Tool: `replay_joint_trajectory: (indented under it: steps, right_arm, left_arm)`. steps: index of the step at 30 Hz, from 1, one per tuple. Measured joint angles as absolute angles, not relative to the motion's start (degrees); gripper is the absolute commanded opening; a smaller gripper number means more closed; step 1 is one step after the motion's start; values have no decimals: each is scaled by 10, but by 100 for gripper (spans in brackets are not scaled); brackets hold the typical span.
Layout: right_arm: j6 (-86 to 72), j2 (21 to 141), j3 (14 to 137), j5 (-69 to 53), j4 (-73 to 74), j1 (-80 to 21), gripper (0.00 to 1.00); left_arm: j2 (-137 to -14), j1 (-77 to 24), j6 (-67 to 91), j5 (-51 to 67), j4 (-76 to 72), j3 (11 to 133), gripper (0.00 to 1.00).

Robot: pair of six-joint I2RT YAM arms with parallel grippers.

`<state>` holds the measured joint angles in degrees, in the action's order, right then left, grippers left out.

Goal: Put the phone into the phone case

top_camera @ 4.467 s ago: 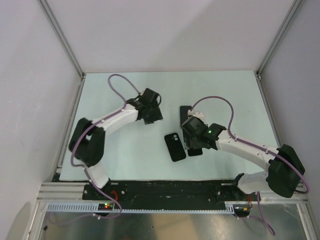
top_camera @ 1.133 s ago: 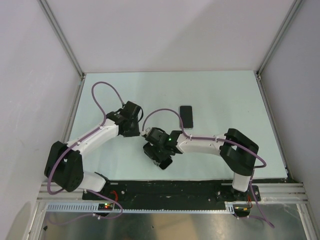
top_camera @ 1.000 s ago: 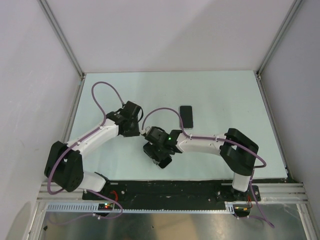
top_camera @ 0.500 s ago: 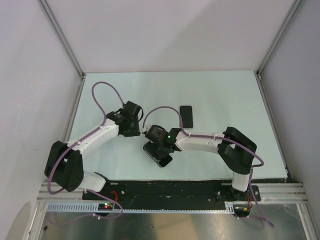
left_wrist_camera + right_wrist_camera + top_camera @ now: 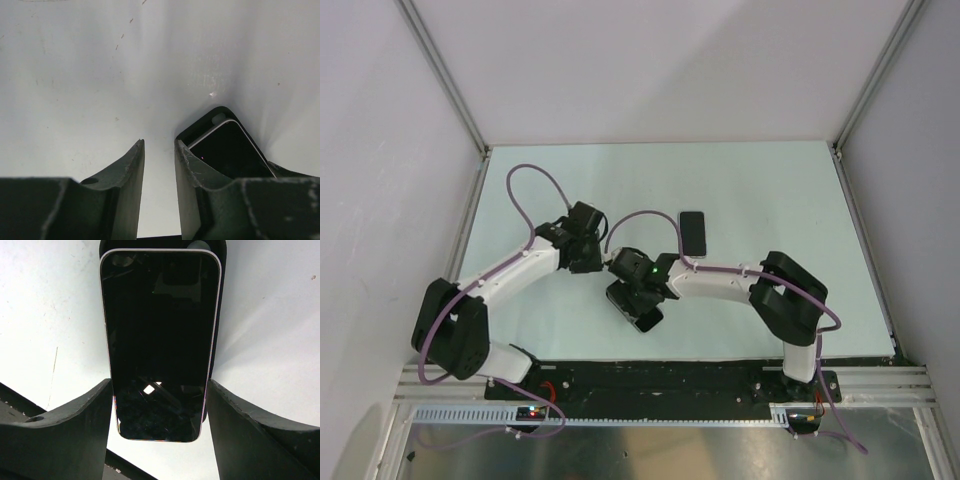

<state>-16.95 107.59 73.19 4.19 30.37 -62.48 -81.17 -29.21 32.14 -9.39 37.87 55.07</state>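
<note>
**Right wrist: phone (image 5: 160,330) lined up over the phone case (image 5: 145,244)**

Right gripper (image 5: 159,390) first: its jaws stand wide, with one finger (image 5: 75,430) against each long side of the phone. The grip runs across the short width, screen up. Ahead of those fingers the phone's long axis runs straight away from the wrist. The case lies under it on the same line, black rim peeking past the far end and along the right edge. No rim shows on the left, so the phone looks nudged a touch that way, not dropped home by my reading.

Over to the left wrist view: the left gripper (image 5: 159,145) is parted only narrowly, with nothing between its fingers. It hovers just beside the case's far corner, where the phone's pale edge sits inside the black lip.

The right arm has the job, and seating the phone calls for a square press down. Well apart from the case, on the table (image 5: 770,200), lies another dark slab (image 5: 692,232).
</note>
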Motion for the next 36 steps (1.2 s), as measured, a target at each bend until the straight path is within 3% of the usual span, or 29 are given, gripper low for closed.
replay_joint_trajectory:
  steps: [8,17,27,36]
  right_arm:
    - [-176,1082,740,43,304,-620,41]
    - [-184,1083,743,47,304,-616,60]
    - [-186,1084,744,53,301,-613,90]
    - [-182,1083,747,55,295,-609,95]
  left_arm:
    - [-818,-299,327,-84,371,549,34]
    - [-824,-306,332,-73,364,540,34]
    - [-824,-310,333,-54,351,519,35]
    - [-813,-309,343,-42,333,495,35]
